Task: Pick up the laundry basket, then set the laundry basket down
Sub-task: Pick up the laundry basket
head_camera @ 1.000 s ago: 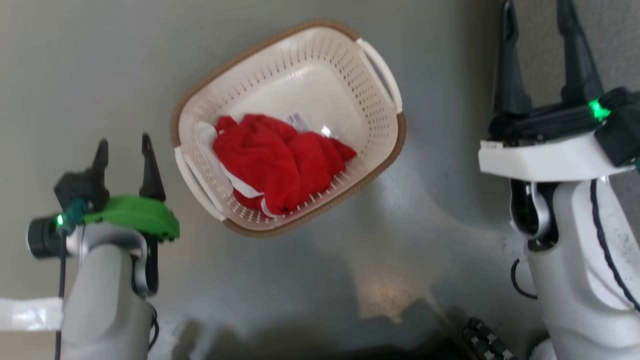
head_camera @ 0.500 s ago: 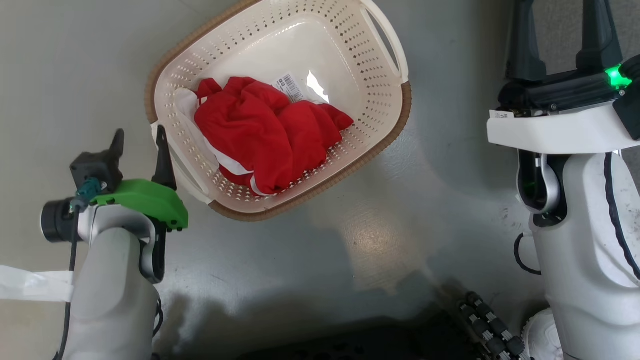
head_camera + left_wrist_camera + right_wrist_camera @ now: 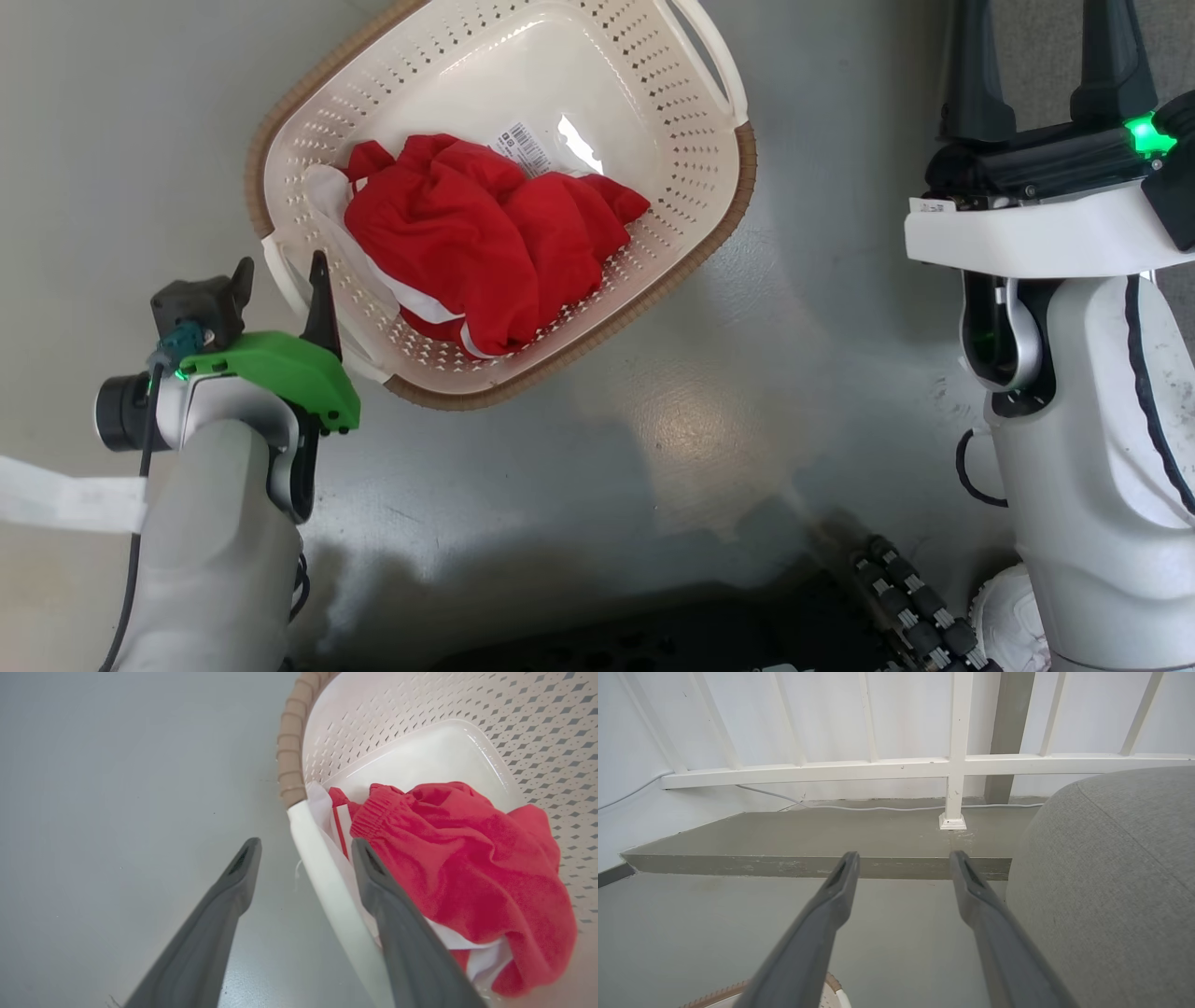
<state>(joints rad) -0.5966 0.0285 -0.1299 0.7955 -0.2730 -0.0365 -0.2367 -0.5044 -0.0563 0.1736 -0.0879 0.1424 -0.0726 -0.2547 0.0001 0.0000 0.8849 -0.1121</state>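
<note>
The cream-white perforated plastic laundry basket (image 3: 681, 159) with brown woven-look rim trim sits on the smooth grey floor (image 3: 653, 420), just ahead of the left end effector (image 3: 282, 271) and well apart from the right end effector (image 3: 1041, 37). A crumpled red garment (image 3: 485, 243) lies in it, on the side nearer the left end effector.

In the left wrist view the left end effector (image 3: 304, 847) is spread open and astride the basket's near white side handle (image 3: 322, 872). One dark finger hangs outside the rim over bare floor and the other inside, above the garment. The handle runs between them, closer to the inner finger; whether it touches either cannot be told. Open floor lies on the outer side.

The right end effector (image 3: 903, 858) is open and empty over bare floor. A raised grey step edge (image 3: 784, 865) crosses ahead of its fingertips, with a white railing (image 3: 878, 767) beyond. A rounded grey fabric seat (image 3: 1111, 882) crowds one side.
</note>
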